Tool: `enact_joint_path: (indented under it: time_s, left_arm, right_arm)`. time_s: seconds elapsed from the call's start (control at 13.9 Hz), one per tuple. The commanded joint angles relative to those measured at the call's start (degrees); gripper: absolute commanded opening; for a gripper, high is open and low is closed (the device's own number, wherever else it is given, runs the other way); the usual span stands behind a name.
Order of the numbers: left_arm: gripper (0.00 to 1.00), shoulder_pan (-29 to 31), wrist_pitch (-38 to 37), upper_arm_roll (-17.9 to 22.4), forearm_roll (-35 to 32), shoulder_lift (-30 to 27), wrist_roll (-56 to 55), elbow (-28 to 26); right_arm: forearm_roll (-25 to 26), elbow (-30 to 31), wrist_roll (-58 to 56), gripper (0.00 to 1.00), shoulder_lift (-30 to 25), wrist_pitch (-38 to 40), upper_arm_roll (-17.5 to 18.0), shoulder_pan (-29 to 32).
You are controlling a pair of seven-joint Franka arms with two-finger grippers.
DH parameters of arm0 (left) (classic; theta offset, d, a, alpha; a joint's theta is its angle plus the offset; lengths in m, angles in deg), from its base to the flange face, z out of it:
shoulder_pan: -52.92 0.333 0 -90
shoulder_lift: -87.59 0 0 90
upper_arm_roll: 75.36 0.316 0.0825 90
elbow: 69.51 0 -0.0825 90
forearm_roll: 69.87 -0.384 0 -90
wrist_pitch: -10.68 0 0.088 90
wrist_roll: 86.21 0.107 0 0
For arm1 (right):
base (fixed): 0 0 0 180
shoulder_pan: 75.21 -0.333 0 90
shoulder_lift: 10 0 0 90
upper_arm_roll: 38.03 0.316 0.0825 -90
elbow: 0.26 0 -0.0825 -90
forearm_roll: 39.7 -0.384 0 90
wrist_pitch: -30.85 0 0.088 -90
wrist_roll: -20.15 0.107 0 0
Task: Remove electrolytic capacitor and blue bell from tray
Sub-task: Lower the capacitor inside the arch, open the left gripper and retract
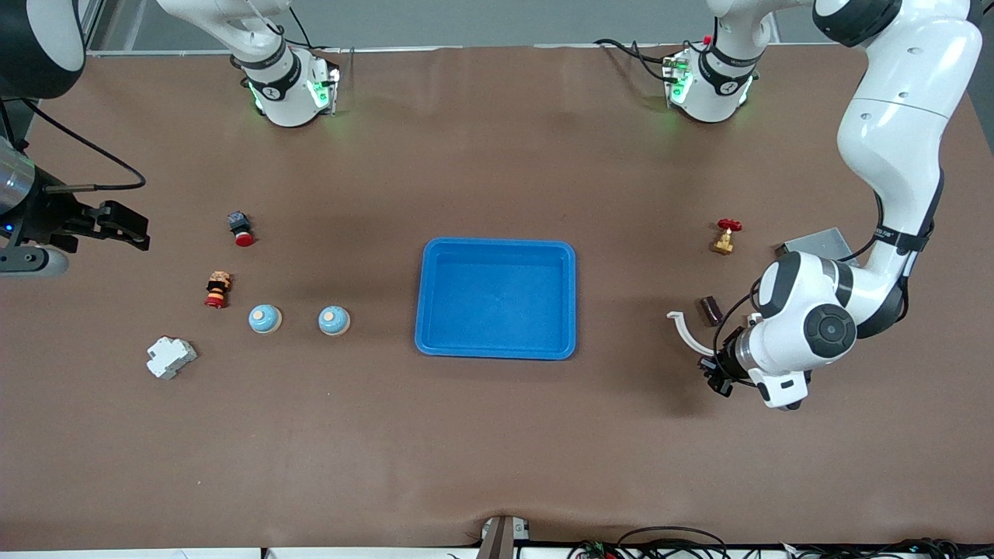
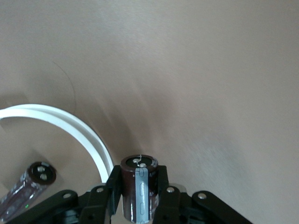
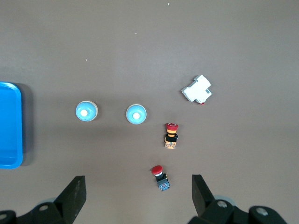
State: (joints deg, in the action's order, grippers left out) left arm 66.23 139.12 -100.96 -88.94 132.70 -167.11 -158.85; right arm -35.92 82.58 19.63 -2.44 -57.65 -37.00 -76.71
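Note:
My left gripper is low over the table at the left arm's end, shut on a dark brown capacitor with a grey stripe, held upright between the fingers. A second capacitor lies on the table beside a white curved plastic piece; both also show in the left wrist view, the capacitor and the curved piece. Two blue bells stand side by side toward the right arm's end. My right gripper is open, empty and high above that end. The blue tray is empty.
Near the bells are two red push buttons and a white breaker. A brass valve with a red handle and a grey metal box lie by the left arm.

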Motion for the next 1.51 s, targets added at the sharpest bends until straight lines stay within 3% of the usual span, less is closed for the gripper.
enact_joint_path:
  time_s: [0.0,0.43,1.22,1.3,1.44]
  left_arm:
    - [0.00,0.2,0.6,1.3,-1.1,0.6,-1.1,0.4]
    - [0.00,-0.1,0.6,1.8,-1.1,1.5,-2.2,0.5]
    - [0.00,-0.5,2.1,2.1,-1.1,2.7,-5.1,1.2]
    - [0.05,-0.5,2.1,2.1,-1.1,2.8,-4.9,1.3]
    - [0.48,-0.4,2.1,2.1,-1.1,2.8,-4.5,1.4]
  right_arm:
    - [0.2,-1.3,-0.5,1.00,-0.5,1.3,2.9,3.0]
    - [0.1,-5.7,0.2,1.00,-1.2,7.3,5.9,6.2]
    - [0.0,-2.6,0.0,1.00,-4.5,8.3,5.5,6.3]
    - [0.0,-1.8,0.0,1.00,-5.1,7.8,5.5,6.4]
    - [0.0,-1.5,0.0,1.00,-5.6,7.9,5.5,6.4]
